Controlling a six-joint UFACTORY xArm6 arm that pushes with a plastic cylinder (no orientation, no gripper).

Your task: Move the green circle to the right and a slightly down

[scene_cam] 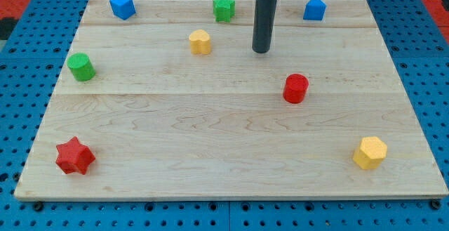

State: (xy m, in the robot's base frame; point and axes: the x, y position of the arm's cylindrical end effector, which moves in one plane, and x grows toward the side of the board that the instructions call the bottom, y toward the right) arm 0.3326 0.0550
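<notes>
The green circle [81,67] was a short, bright green cylinder standing upright on its flat end, untouched, near the wooden board's left edge, at about ten o'clock from the board's centre.

A single camera looks down at a slant from the near side onto the pale wooden board [231,175], facing its far edge — the board narrows toward the far side. It stands back enough to take in all four of the board's edges and a rim of blue perforated table [28,41] around them. The dark rod enters from the far edge of the view — its top cropped.
</notes>
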